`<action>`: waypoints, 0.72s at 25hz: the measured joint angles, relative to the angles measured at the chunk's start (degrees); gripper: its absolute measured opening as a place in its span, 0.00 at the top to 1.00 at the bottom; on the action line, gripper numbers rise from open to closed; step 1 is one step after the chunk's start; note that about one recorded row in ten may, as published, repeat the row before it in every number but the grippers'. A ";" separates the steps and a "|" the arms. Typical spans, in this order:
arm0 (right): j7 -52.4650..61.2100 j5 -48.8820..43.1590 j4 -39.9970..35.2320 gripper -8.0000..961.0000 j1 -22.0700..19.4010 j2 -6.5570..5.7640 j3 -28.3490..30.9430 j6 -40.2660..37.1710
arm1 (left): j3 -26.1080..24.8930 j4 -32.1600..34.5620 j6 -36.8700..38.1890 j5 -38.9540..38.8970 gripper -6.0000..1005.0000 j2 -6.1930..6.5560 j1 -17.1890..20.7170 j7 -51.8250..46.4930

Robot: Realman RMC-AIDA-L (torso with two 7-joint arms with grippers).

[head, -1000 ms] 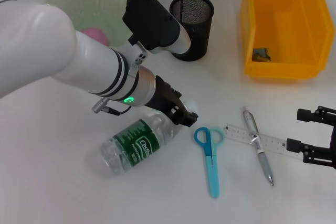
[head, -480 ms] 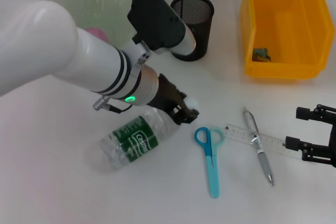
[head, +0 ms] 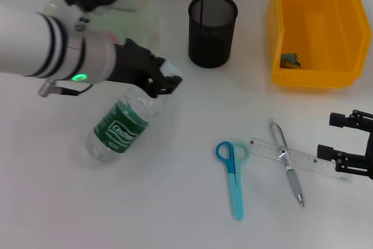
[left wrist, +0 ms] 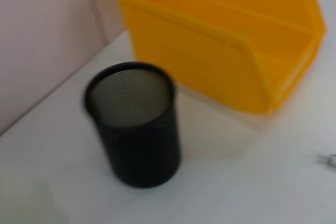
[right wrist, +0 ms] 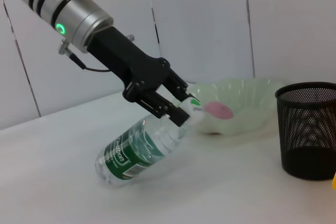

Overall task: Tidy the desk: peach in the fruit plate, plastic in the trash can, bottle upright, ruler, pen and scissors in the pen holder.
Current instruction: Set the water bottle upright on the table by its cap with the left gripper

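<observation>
1. The white desk (head: 175, 202) carries everything in view.
2. The yellow trash can (head: 315, 27) stands at the far right of the desk, with a small dark scrap of plastic (head: 289, 60) lying inside on its floor.
3. The left gripper (head: 166, 81) reaches over the desk's left half, its jaws clamped on the neck of the bottle (head: 119, 126) just under the white cap.
4. The bottle is clear with a green label; it is tilted, cap end raised in the jaws and base end down by the desk. The right wrist view shows the same lean (right wrist: 137, 150).
5. The pale green fruit plate (right wrist: 236, 103) sits at the back left, mostly hidden behind the left arm in the head view; the pink peach (right wrist: 219, 110) lies in it.
6. The black mesh pen holder (head: 213, 30) stands upright between the plate and the trash can, nothing showing inside it.
7. The right gripper (head: 352, 144) hangs at the right edge, near the ruler's end; its jaws stand wide apart, holding nothing.
8. The clear ruler (head: 300, 158) lies flat near the right front.
9. The blue scissors (head: 233, 176) lie closed, left of the ruler, handles away from the robot.
10. The grey pen (head: 287, 164) lies across the ruler.
</observation>
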 joint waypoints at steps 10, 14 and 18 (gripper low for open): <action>0.98 -0.12 -0.09 0.20 1.72 0.00 0.13 0.03 | -5.61 5.92 1.21 -0.60 0.56 0.05 6.92 2.30; 1.06 -0.05 -0.19 0.20 1.82 0.00 0.13 0.03 | -6.74 9.09 1.35 -1.71 0.56 0.09 8.91 2.50; 1.11 0.03 -0.13 0.20 1.81 0.00 0.13 0.04 | -7.43 11.04 1.63 -2.38 0.56 0.19 10.22 2.56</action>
